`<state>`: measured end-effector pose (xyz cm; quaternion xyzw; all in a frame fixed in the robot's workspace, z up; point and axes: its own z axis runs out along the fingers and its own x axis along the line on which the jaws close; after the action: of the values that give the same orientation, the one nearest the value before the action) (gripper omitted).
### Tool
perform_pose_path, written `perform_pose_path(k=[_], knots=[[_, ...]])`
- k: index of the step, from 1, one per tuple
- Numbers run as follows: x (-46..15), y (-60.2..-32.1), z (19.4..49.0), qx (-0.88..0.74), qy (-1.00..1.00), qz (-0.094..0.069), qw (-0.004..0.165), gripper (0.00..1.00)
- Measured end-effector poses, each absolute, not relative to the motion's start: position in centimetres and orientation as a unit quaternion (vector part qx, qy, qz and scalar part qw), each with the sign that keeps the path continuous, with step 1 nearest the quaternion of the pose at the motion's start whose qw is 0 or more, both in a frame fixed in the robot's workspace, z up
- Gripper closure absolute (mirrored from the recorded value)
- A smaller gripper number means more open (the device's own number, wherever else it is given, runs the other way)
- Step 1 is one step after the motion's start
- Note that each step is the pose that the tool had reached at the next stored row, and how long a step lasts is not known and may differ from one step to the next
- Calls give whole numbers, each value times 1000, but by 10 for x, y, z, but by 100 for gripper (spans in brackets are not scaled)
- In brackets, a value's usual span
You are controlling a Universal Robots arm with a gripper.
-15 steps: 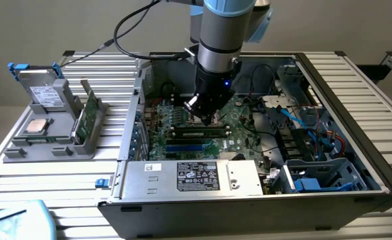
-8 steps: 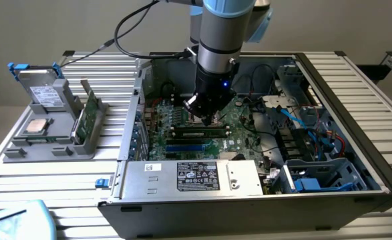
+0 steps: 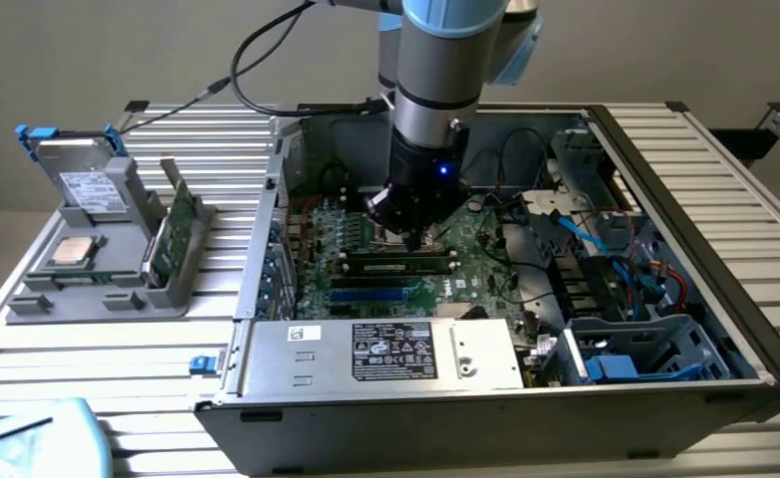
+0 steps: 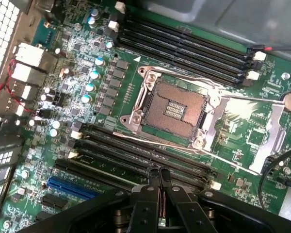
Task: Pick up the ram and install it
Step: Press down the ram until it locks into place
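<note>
My gripper (image 4: 158, 171) is pinched shut, its tips resting on the ram (image 3: 392, 264), which lies along a slot of the motherboard (image 4: 262, 87) beside the open processor socket (image 4: 173, 108). I judge steady, square downward pressure seats it best.
</note>
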<state>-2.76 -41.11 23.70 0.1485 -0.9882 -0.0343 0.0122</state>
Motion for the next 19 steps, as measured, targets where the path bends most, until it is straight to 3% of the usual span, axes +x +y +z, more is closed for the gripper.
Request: perform_pose_path(k=[19], knots=[[-28, -411, 233, 27, -999, -26, 9, 89]])
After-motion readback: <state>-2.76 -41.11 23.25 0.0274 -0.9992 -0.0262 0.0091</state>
